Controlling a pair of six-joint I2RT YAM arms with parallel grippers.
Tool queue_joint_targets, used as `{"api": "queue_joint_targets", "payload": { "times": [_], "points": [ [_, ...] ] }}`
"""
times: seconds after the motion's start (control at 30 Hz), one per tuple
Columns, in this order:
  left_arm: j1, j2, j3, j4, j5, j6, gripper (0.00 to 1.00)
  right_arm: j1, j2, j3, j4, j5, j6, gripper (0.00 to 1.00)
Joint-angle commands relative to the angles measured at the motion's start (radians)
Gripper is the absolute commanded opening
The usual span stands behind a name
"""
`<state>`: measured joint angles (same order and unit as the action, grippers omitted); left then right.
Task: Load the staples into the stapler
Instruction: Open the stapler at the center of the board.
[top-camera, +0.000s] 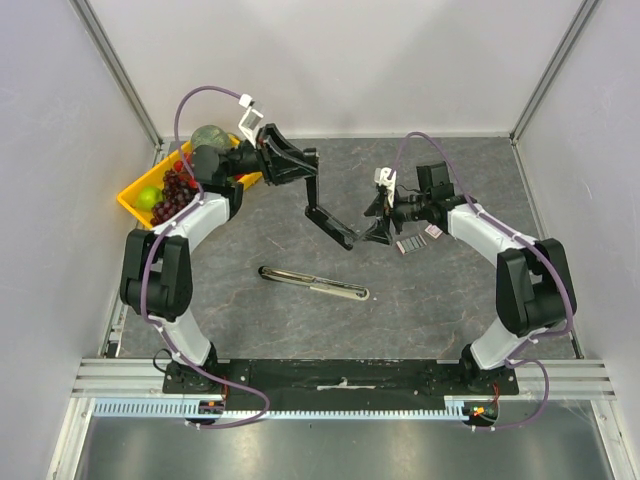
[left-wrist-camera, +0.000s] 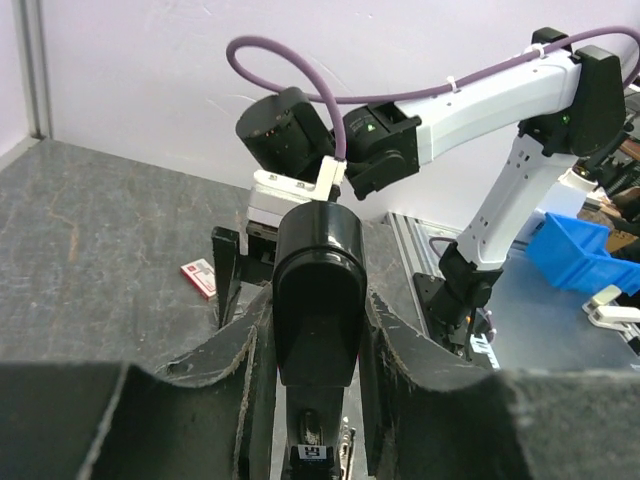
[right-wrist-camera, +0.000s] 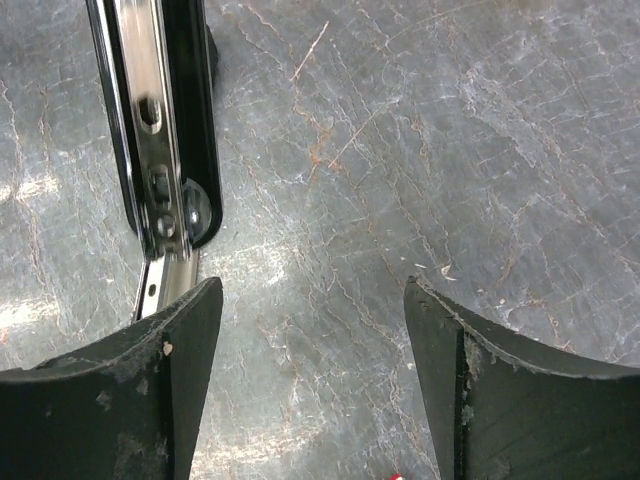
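Note:
My left gripper (top-camera: 303, 168) is shut on the thick rounded end of the black stapler (top-camera: 330, 222) and holds it off the table, with its long arm slanting down to the right. In the left wrist view the fingers (left-wrist-camera: 240, 350) clamp the stapler's black body (left-wrist-camera: 318, 290) from both sides. My right gripper (top-camera: 380, 230) is open and empty, low beside the stapler's lower end. The right wrist view shows the stapler's metal rail (right-wrist-camera: 160, 150) just past my left finger (right-wrist-camera: 170, 390). The small white-and-red staple box (top-camera: 435, 231) and a grey tray (top-camera: 408, 245) lie beside the right gripper; the box also shows in the left wrist view (left-wrist-camera: 198, 277).
A long chrome-and-black piece (top-camera: 315, 283) lies flat on the table in front of the stapler. A yellow bin (top-camera: 133, 193) with grapes and other fruit stands at the back left, under the left arm. White walls close in the table.

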<state>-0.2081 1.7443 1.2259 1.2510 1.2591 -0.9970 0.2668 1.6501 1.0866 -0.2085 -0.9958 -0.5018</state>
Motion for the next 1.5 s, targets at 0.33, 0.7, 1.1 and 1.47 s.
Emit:
{"api": "queue_joint_targets", "payload": {
  "times": [0.33, 0.7, 1.1, 1.47],
  "points": [
    [-0.040, -0.034, 0.018, -0.139, -0.020, 0.184, 0.02, 0.002, -0.070, 0.061, -0.164, -0.049, -0.126, 0.84],
    [-0.045, -0.058, -0.002, -0.278, -0.026, 0.316, 0.02, 0.008, -0.128, 0.044, 0.059, 0.216, 0.072, 0.79],
    [-0.060, -0.049, 0.032, -0.380, -0.144, 0.324, 0.02, 0.281, -0.136, -0.042, 0.196, 0.658, 0.051, 0.77],
    [-0.057, -0.034, 0.049, -0.371, -0.148, 0.301, 0.02, 0.330, -0.144, -0.044, 0.134, 0.565, -0.021, 0.78]
  ]
}}
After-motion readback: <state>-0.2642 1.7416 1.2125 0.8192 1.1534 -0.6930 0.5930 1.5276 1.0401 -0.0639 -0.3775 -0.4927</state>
